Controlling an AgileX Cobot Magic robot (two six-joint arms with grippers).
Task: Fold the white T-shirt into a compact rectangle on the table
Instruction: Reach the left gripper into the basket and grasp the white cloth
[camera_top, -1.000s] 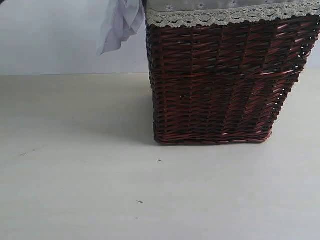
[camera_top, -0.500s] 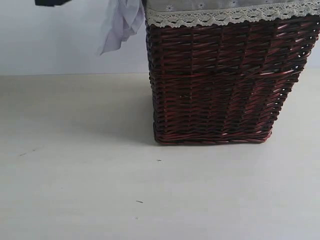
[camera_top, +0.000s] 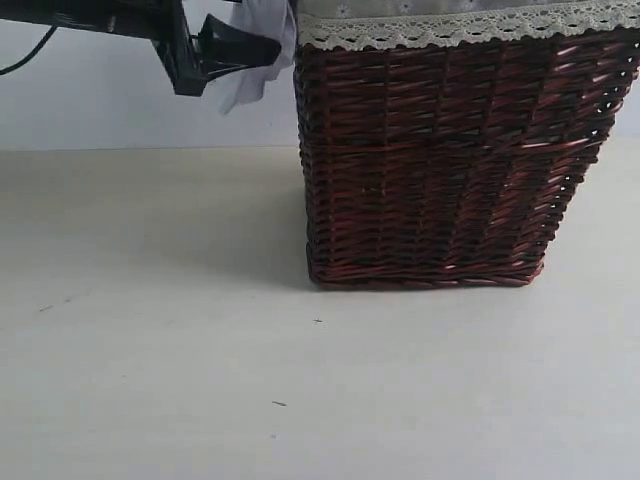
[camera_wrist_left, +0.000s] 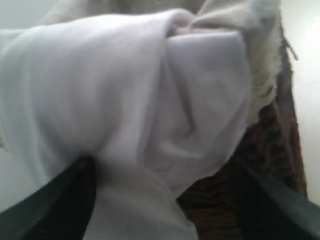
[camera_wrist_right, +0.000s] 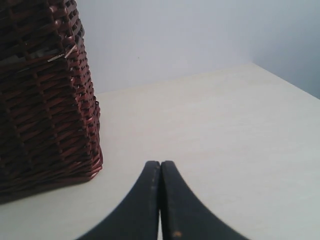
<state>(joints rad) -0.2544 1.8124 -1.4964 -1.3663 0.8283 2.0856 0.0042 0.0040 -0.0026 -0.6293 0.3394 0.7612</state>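
- White cloth, the white T-shirt (camera_top: 255, 88), hangs bunched over the left rim of a dark brown wicker basket (camera_top: 450, 170), high above the table (camera_top: 150, 350).
- Grey lace-edged liner (camera_top: 450, 32) folds over the basket's rim, just right of the shirt.
- Black left end effector (camera_wrist_left: 161, 165) reaches in from the upper left. Its 2 fingers (camera_wrist_left: 65, 195) stand apart, open, with a thick fold of the shirt between them and not pinched.
- Black right end effector (camera_wrist_right: 160, 167) is held nearly level, well above the table and away from the basket, its jaws pressed together, closed on nothing.
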